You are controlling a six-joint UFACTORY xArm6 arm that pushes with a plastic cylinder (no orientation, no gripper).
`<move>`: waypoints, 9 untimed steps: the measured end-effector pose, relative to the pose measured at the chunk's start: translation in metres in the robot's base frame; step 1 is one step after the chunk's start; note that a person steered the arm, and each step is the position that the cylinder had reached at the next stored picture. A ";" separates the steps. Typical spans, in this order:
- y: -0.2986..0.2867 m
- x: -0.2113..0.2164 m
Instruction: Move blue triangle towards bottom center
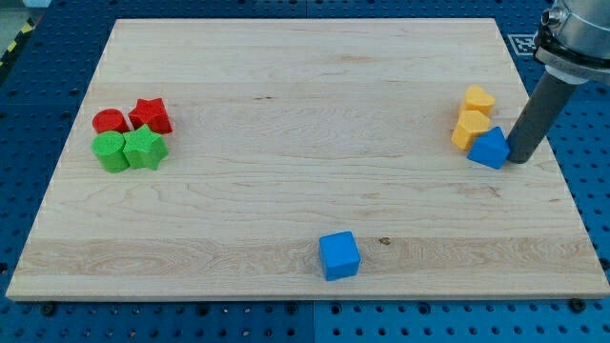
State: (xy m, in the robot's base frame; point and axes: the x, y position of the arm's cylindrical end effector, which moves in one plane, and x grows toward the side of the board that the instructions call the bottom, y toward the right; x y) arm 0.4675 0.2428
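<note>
Pale wood forms the counter (286,114), a rectangular board with visible grain, resting on a blue perforated base (57,324) that frames it on all sides.

Nearest the view's bottom, just right of centre, a blue cube (339,255) sits alone close to the bottom edge of the counter, well apart from every other block.

Further up, at the view's left, four blocks form a tight cluster. A green cylinder (111,151) and a green star (145,149) sit side by side, touching. Directly behind them are a red cylinder (111,121) and a red star (151,115), also touching each other and the green pair.

At the view's right, the blue triangle (489,148) lies near the right edge of the counter, at mid-height. It touches the lower of two yellow blocks: a yellow block (471,130) immediately to its upper left, and a second yellow block (478,100) just behind that one. The rear yellow block is a heart, and the lower one is a polygon.

The arm enters from the view's top right corner, where its grey housing (572,33) is cut off by the frame. A straight dark rod (536,110) descends from it, slanting down to the left. My tip (518,160) rests on the counter at the right side of the blue triangle, in contact with it or just beside it. This arm carries no jaws, so no spread or pressed state applies.
</note>
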 end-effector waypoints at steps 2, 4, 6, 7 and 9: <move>-0.013 0.030; 0.022 0.020; 0.025 -0.010; 0.014 -0.014; -0.012 -0.014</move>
State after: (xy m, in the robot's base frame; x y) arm 0.4536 0.2310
